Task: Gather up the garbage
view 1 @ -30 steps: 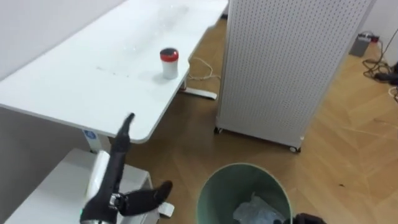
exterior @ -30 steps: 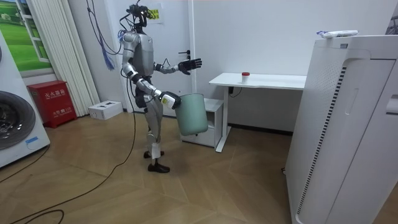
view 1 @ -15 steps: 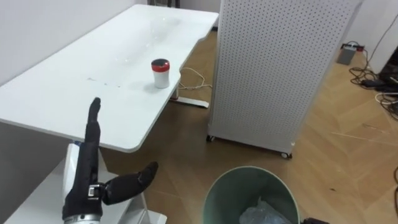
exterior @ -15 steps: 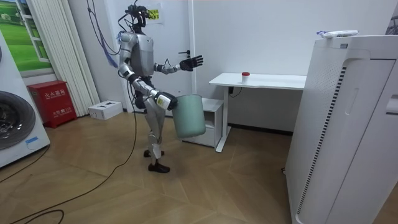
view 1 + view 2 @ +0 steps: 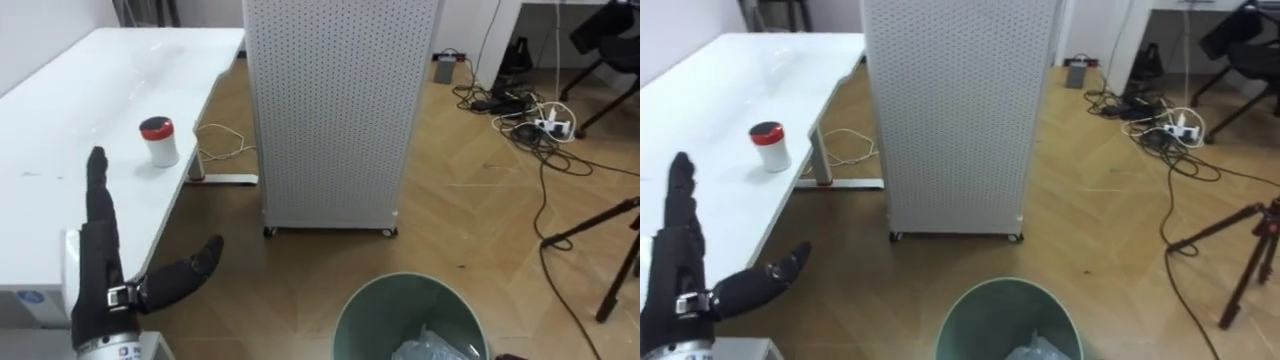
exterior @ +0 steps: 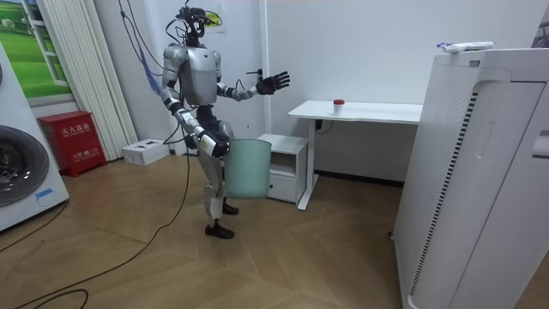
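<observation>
Where the robot is: in the room view it stands on the wood floor, near the white table (image 5: 60, 120), which is at the room view's right.
Garbage: a small white cup with a red lid (image 5: 158, 141). It stands upright on the table, near the table's edge, in the upper left of the frame. Nothing touches it.
Left hand (image 5: 100, 275): in the lower left of the frame. Its fingers point straight up and the thumb sticks out to the side. It is wide open and holds nothing. The cup is above it in the frame, and apart from it.
Green bin (image 5: 380, 310): at the bottom middle of the frame. In the room view it hangs in front of the robot's legs, off the floor.
In the bin: a crumpled clear bag (image 5: 440, 350) lies at the bottom.
Right hand (image 6: 222, 151): at the bin's rim in the room view. I cannot tell how it holds on.
Other things: a tall white board full of little holes (image 5: 335, 100) stands in the top middle. Cables (image 5: 520, 115) lie on the floor in the upper right.
Step now: I think the robot is bringing the bin to the table to get the cup. The cup is not picked up yet.
Next move: I think the robot must go closer, reach the open hand over to the cup and close round it. Then the cup can go in the bin.
</observation>
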Motion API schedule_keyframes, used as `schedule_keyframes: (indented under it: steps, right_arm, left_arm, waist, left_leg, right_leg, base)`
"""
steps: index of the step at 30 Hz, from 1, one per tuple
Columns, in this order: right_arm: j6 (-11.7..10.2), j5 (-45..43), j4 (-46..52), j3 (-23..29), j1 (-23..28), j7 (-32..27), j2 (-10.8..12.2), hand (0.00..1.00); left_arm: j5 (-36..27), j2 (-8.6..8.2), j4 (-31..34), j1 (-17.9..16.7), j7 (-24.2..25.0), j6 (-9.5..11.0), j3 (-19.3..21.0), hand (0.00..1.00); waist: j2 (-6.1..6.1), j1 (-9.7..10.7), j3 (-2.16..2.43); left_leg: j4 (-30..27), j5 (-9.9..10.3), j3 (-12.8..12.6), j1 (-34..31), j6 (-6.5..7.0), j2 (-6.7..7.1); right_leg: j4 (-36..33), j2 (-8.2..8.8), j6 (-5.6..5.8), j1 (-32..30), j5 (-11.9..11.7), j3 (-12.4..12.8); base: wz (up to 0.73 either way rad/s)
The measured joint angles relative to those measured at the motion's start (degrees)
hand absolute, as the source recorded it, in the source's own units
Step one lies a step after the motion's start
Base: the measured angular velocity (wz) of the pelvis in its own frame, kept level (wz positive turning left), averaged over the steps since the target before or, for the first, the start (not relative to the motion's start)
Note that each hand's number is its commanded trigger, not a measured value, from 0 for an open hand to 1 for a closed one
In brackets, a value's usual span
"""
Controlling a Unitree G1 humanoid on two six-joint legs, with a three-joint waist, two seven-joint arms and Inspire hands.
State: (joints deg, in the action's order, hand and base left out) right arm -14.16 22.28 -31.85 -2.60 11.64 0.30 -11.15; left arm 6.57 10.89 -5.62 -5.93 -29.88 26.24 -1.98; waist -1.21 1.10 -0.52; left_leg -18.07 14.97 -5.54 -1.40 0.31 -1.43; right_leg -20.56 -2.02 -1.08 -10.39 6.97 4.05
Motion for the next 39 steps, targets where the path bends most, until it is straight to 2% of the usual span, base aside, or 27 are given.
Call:
schedule_keyframes:
  steps: [4, 11, 14, 16, 19, 21, 22, 23, 24, 25, 26, 27, 28, 30, 31, 32, 34, 35, 36, 37, 38, 39]
  right_arm:
    - [0.0, 0.0, 0.62, -0.07, -0.01, 1.23, 0.07, 1.0]
    - [0.06, -0.07, 1.84, -0.27, -0.02, 2.9, 0.17, 1.0]
    - [0.06, -0.06, 1.85, -0.77, 0.0, 3.21, 0.32, 1.0]
    - [0.06, -0.1, 1.85, -0.96, 0.08, 3.57, 0.36, 1.0]
    - [0.23, -0.09, 1.85, -1.45, 0.78, 3.55, 0.37, 1.0]
    - [0.41, -0.06, 1.84, -1.8, 1.16, 3.39, -0.07, 1.0]
    - [0.4, -0.08, 1.83, -1.75, 1.19, 3.34, -0.14, 1.0]
    - [0.4, 0.0, 1.8, -1.72, 1.34, 3.07, -0.09, 1.0]
    - [0.38, 0.18, 1.79, -1.68, 1.52, 2.53, 0.03, 1.0]
    - [0.39, 0.43, 1.78, -1.67, 1.68, 2.08, 0.11, 1.0]
    - [0.4, 0.59, 1.71, -1.66, 1.94, 1.22, 0.13, 1.0]
    - [0.41, 0.91, 1.51, -1.69, 2.06, 0.44, 0.08, 1.0]
    - [0.41, 1.03, 1.35, -1.75, 2.16, 0.04, 0.07, 1.0]
    - [0.43, 1.66, 0.41, -2.19, 2.54, -0.33, 0.05, 1.0]
    - [0.44, 1.73, 0.38, -2.42, 2.88, -0.38, 0.05, 1.0]
    - [0.56, 1.8, 0.52, -2.71, 3.06, -0.34, 0.05, 1.0]
    - [0.55, 2.42, 0.97, -2.68, 2.89, -0.33, -0.46, 1.0]
    - [0.55, 2.54, 0.97, -2.68, 2.96, -0.41, -0.46, 1.0]
    - [0.56, 2.53, 0.96, -2.69, 2.94, -0.6, -0.4, 1.0]
    - [0.56, 2.46, 0.97, -2.77, 2.91, -0.82, -0.4, 1.0]
    - [0.57, 2.54, 1.08, -2.84, 2.6, -0.88, -0.62, 1.0]
    - [0.58, 2.7, 1.09, -2.94, 2.01, -0.87, -1.01, 1.0]
  left_arm:
    - [-0.17, 0.01, 0.0, -0.01, -0.21, 0.35, 0.82, 0.0]
    - [-0.22, -0.18, -0.01, -0.19, -0.44, 0.35, 1.27, 0.0]
    - [-0.28, -0.15, 0.01, -0.34, -0.85, 0.35, 1.31, 0.0]
    - [-0.28, -0.13, 0.0, -0.75, -0.98, 0.34, 1.37, 0.0]
    - [-0.25, -0.13, -0.02, -1.55, -1.06, 0.34, 1.36, 0.0]
    - [-0.22, -0.13, -0.13, -1.8, -1.22, 0.35, 1.31, 0.0]
    - [-0.2, -0.13, -0.25, -1.8, -1.22, 0.35, 1.31, 0.0]
    - [-0.26, -0.12, -0.86, -1.84, -1.22, 0.37, 1.33, 0.0]
    - [-0.39, -0.13, -1.27, -1.82, -1.21, 0.37, 1.2, 0.0]
    - [-0.8, -0.13, -1.27, -1.81, -1.23, 0.42, 0.95, 0.0]
    - [-2.43, -0.15, -1.41, -1.9, -1.3, 0.73, 0.21, 0.0]
    - [-2.74, -0.19, -1.65, -1.96, -1.73, 0.8, -0.09, 0.0]
    - [-2.68, -0.19, -1.64, -2.03, -2.04, 0.85, -0.08, 0.0]
    - [-2.46, -0.19, -1.63, -2.04, -2.34, 1.64, 0.74, 0.0]
    - [-2.45, -0.19, -1.63, -2.13, -2.31, 1.65, 0.9, 0.0]
    - [-2.2, -0.18, -1.61, -2.21, -2.25, 1.71, 1.47, 0.0]
    - [-2.1, -0.19, -1.56, -2.21, -1.78, 1.7, 1.59, 0.0]
    - [-2.07, -0.22, -1.56, -2.21, -1.57, 1.7, 1.56, 0.0]
    - [-2.05, -0.22, -1.58, -2.22, -1.19, 1.69, 1.58, 0.0]
    - [-2.04, -0.19, -1.56, -2.22, -1.06, 1.69, 1.59, 0.0]
    - [-2.11, -0.19, -1.47, -2.17, -1.01, 1.71, 1.59, 0.0]
    - [-2.34, -0.14, -1.47, -2.12, -0.88, 1.71, 1.55, 0.0]
  waist:
    - [0.0, -0.1, 0.01]
    - [0.06, -1.43, -0.05]
    - [-0.15, -1.6, -0.14]
    - [-0.15, -1.67, -0.16]
    - [-0.61, -1.78, -0.43]
    - [-0.43, -1.61, -0.65]
    - [-0.24, -1.48, -0.8]
    - [-0.07, -1.53, -0.9]
    - [-0.17, -0.91, -0.8]
    - [-0.4, -0.52, -0.94]
    - [-0.67, -0.67, -1.04]
    - [-0.57, -1.61, -0.94]
    - [-0.23, -2.14, -0.8]
    - [0.4, -3.09, -0.51]
    - [0.07, -3.05, -0.4]
    - [-0.21, -3.11, 0.13]
    - [-1.37, -2.99, -0.13]
    - [-1.68, -3.03, -0.17]
    - [-2.34, -3.18, -0.14]
    - [-2.79, -3.26, -0.13]
    - [-3.25, -3.7, -0.19]
    - [-3.22, -4.55, -0.32]
  left_leg:
    - [1.06, -0.01, 0.33, 0.43, 0.02, 0.04]
    - [3.12, 0.0, 1.12, 2.7, 0.02, -0.29]
    - [2.27, 0.29, 1.11, 2.88, -0.35, -0.92]
    - [0.81, 0.92, 1.07, 2.36, -0.71, -1.04]
    - [-5.5, 1.91, 1.02, 0.65, -1.92, -1.82]
    - [-15.67, 1.71, 1.25, -3.48, -2.23, -2.93]
    - [-18.87, 1.27, 1.78, -5.16, -2.52, -3.16]
    - [-24.08, 0.04, 3.62, -8.85, -2.38, -2.95]
    - [-23.19, 0.18, 4.19, -11.97, -2.23, -2.0]
    - [-22.05, 0.16, 4.11, -13.85, -2.21, -1.48]
    - [-18.37, -0.34, 3.63, -16.95, -2.18, -0.06]
    - [-12.75, -2.35, 2.83, -18.95, -2.34, 0.52]
    - [-9.58, -3.82, 2.41, -19.62, -2.27, 0.57]
    - [-0.33, -9.39, 2.5, -20.9, -1.33, 0.59]
    - [-0.09, -10.82, 2.48, -21.0, -0.99, 0.57]
    - [-0.43, -13.15, 1.45, -20.88, 0.0, 0.76]
    - [-2.23, -14.73, -1.09, -20.78, 1.79, 1.4]
    - [-3.04, -14.58, -1.64, -20.76, 2.17, 1.73]
    - [-5.1, -13.95, -2.71, -20.24, 3.59, 2.19]
    - [-6.12, -12.81, -3.44, -19.98, 4.04, 2.5]
    - [-8.35, -9.86, -4.26, -19.45, 4.44, 3.37]
    - [-10.54, -7.33, -5.41, -18.61, 5.2, 3.44]
  right_leg:
    - [0.87, -0.05, -0.03, -0.01, 0.06, -0.52]
    - [2.12, -0.13, -0.5, 1.35, 0.31, -3.09]
    - [1.84, 0.18, -1.17, 1.79, 0.95, -6.26]
    - [1.67, 0.22, -1.67, 1.88, 1.47, -7.49]
    - [-0.12, 0.15, -2.56, 2.31, 3.75, -8.44]
    - [-1.11, -0.28, -3.83, 3.3, 5.2, -8.09]
    - [-1.33, -0.51, -4.13, 3.59, 5.39, -8.13]
    - [-1.7, -0.6, -4.7, 3.9, 5.86, -8.16]
    - [-1.9, -0.62, -5.17, 3.92, 6.38, -7.98]
    - [-2.09, -0.53, -5.24, 3.93, 6.74, -7.87]
    - [-2.33, -0.31, -5.26, 4.03, 7.29, -7.83]
    - [-2.35, -0.29, -5.37, 4.27, 7.64, -7.82]
    - [-2.38, -0.27, -5.61, 4.49, 7.79, -8.17]
    - [-4.38, -0.4, -5.06, 5.22, 10.38, -9.46]
    - [-4.98, -0.26, -4.86, 5.48, 11.38, -9.79]
    - [-6.6, 0.37, -4.31, 5.52, 13.59, -9.93]
    - [-8.2, 2.13, -3.28, 6.35, 16.33, -10.35]
    - [-8.25, 2.54, -2.9, 6.98, 16.98, -10.42]
    - [-8.39, 3.73, -2.29, 8.31, 18.24, -10.81]
    - [-8.78, 4.48, -1.75, 8.97, 18.82, -11.27]
    - [-11.91, 6.42, -0.35, 9.45, 19.89, -12.98]
    - [-19.08, 8.17, 0.78, 7.98, 19.41, -14.89]
  base:
    - [-0.1]
    - [-0.08]
    - [0.0]
    - [0.02]
    - [0.11]
    - [0.19]
    - [0.18]
    - [0.34]
    - [0.45]
    - [0.52]
    - [0.19]
    - [0.0]
    - [-0.21]
    - [-0.05]
    - [0.12]
    - [0.19]
    - [0.21]
    - [0.18]
    - [0.1]
    - [0.0]
    - [-0.23]
    - [-0.24]
